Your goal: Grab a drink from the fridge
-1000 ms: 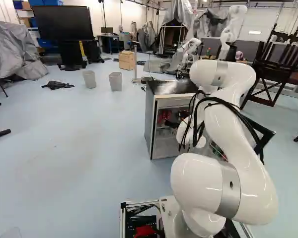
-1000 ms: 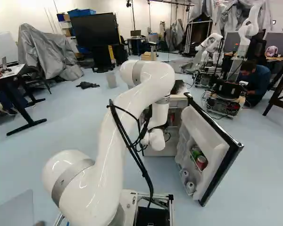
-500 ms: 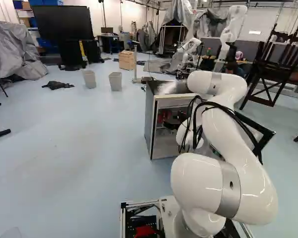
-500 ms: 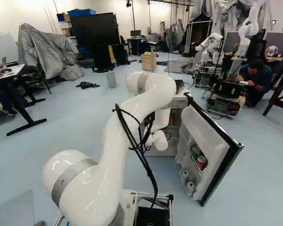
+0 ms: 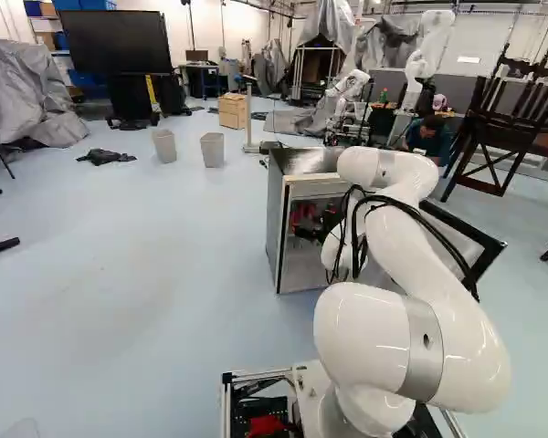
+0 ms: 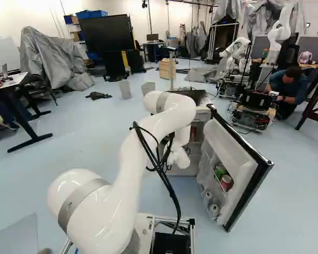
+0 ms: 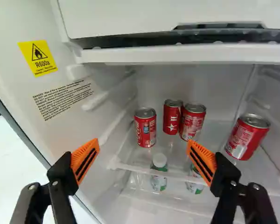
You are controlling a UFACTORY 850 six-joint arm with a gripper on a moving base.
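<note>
Arm [image 5: 457,333] rises from its joint, leans far over a raised elbow and drops to the fridge opening, wrist low. Gripper [image 5: 309,234] points into the fridge; wrist view: the two fingers of the gripper [image 7: 143,156] stand wide apart, nothing between the pads.

Drinks: inside the fridge [image 5: 276,224], one red can [image 7: 145,127] ahead of the gap; two touching red cans [image 7: 172,117] ahead of one finger; a fourth red can [image 7: 247,136] beyond that finger's outer side. White-capped containers [image 7: 159,173] sit lower. All upright except the fourth can, whose stance I cannot tell. Door [image 6: 228,143] open to the right, more drinks [image 6: 226,182] in its racks.

Pale blue floor [image 5: 146,265]. Left to right in left base view: grey sheeting [image 5: 27,87], dark screen [image 5: 119,41], black cloth [image 5: 105,156], two grey bins [image 5: 164,146], far wooden crate [image 5: 231,111], fridge, another robot [image 5: 425,55] far off, dark wooden furniture [image 5: 502,128].

Versus earlier frames: elbow lower and farther forward; base, fridge and door unchanged.
</note>
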